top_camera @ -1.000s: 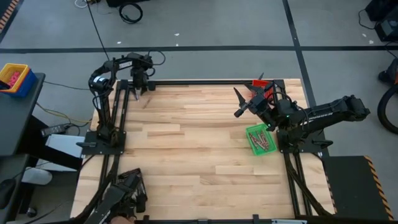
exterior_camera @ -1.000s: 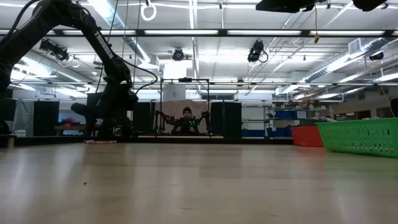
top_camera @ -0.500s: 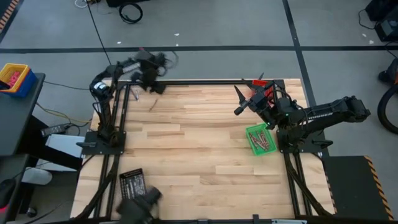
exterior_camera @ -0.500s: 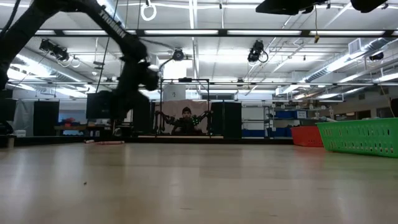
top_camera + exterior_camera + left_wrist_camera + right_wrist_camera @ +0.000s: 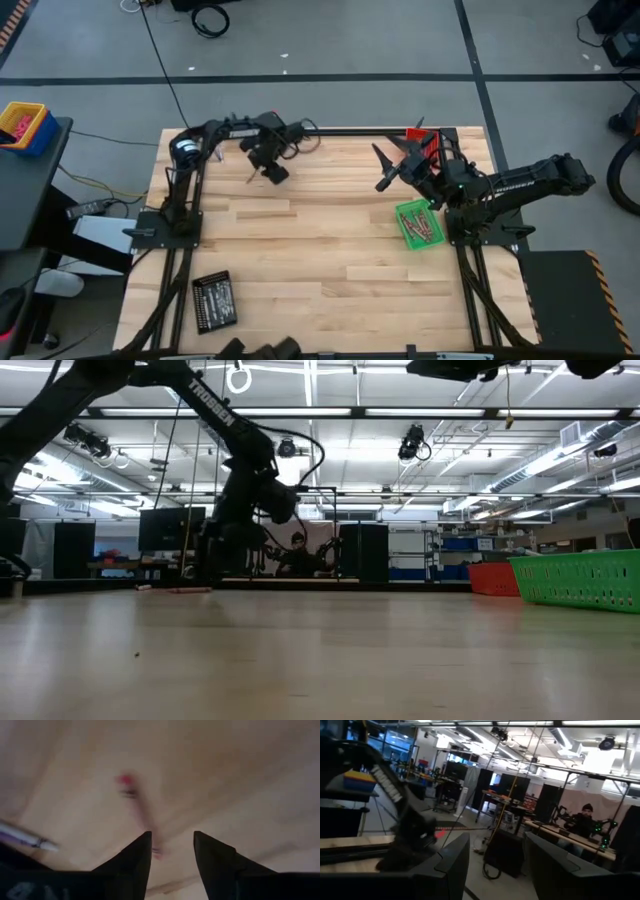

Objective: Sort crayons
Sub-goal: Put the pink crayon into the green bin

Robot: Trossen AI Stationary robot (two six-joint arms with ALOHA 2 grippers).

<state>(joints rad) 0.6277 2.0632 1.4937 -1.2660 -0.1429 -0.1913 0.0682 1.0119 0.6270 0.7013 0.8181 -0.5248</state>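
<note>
Fingers parted on my left end effector [image 5: 170, 851] above a reddish crayon [image 5: 137, 807] on the desk [image 5: 320, 240]; right end effector [image 5: 492, 855] wide, waiting raised.

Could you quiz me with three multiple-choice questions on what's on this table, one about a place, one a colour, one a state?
1. Where is the black tray?
A. Near the table's front-left corner
B. Beside the green tray
C. Table centre

2. What colour is the tray holding crayons by the right arm?
A. Blue
B. Green
C. White

3. How are the left gripper fingers?
A. Apart
B. Pressed together
C. Clamping a tray

A: high view shows it there. B: clearly green. A: a gap shows between them.
</note>
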